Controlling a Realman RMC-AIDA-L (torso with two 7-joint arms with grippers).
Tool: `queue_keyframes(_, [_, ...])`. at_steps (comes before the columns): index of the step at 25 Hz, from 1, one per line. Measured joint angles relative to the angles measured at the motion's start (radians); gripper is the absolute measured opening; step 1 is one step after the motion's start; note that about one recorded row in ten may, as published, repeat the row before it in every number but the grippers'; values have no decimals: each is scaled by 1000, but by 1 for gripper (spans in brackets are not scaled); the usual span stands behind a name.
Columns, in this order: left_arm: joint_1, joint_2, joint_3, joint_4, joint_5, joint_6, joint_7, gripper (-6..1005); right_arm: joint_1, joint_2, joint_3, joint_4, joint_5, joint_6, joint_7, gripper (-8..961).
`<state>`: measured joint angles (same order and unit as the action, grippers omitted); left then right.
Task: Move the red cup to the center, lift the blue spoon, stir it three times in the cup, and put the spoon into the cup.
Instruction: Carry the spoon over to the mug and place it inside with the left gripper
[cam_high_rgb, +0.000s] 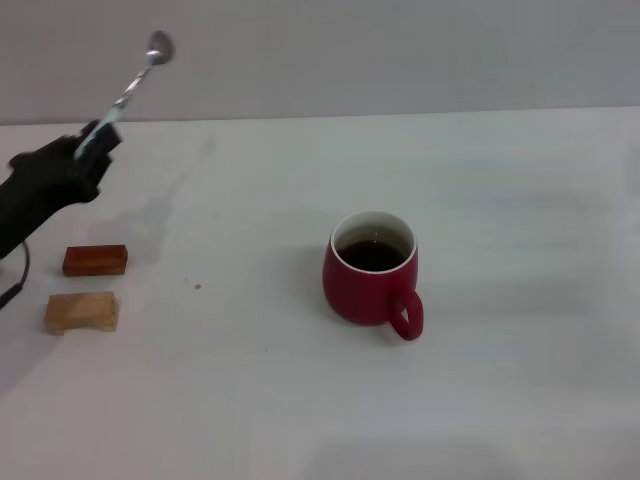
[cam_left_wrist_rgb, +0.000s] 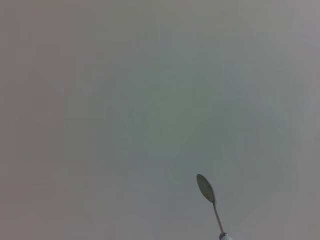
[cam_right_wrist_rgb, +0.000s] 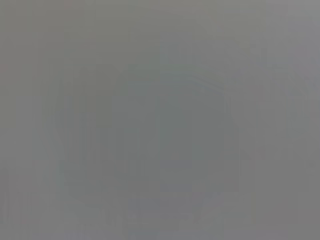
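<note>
the black left gripper (cam_high_rgb: 92, 145), raised at the far left of the white table (cam_high_rgb: 500, 200), is clamped on the pale-blue handle of the thin metal-bowled blue spoon (cam_high_rgb: 135, 82), bowl angled up. the rounded dark red cup (cam_high_rgb: 371, 268) with dark liquid stands mid-table.

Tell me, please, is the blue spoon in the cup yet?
Out: the left gripper holds the blue spoon raised, far from the red cup.

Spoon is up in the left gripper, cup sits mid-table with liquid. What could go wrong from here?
The left gripper holds the blue spoon at its handle end, bowl tilted high, so it may pivot or slip. The red cup holds dark liquid; an off-centre descent could hit the rim, tip it or splash.
</note>
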<state>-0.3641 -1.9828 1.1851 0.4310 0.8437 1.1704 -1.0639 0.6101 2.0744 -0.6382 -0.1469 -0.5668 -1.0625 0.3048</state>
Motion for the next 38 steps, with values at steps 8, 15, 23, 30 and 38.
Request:
queue_keyframes(8, [-17,36,-30,217,306,-20,-347,144,-14,-1,6,8,-1,4,1,390])
queue_keyframes(15, [-38,69,-77,390,542,74,-677,144,-10,-2,3,9,-1,9,-8,389])
queue_keyframes(23, [-130,72,-262,502,773,321,-945,144,-4,-2,0,10,-1,23,-10,389])
queue_keyframes(30, [-220,73,-283,570,962,390,-1091,144,-11,-3,-2,8,-23,15,-27,390])
queue_keyframes(38, [-282,66,-294,626,1107,438,-1168,144,-111,-6,22,-70,-84,-162,162,390])
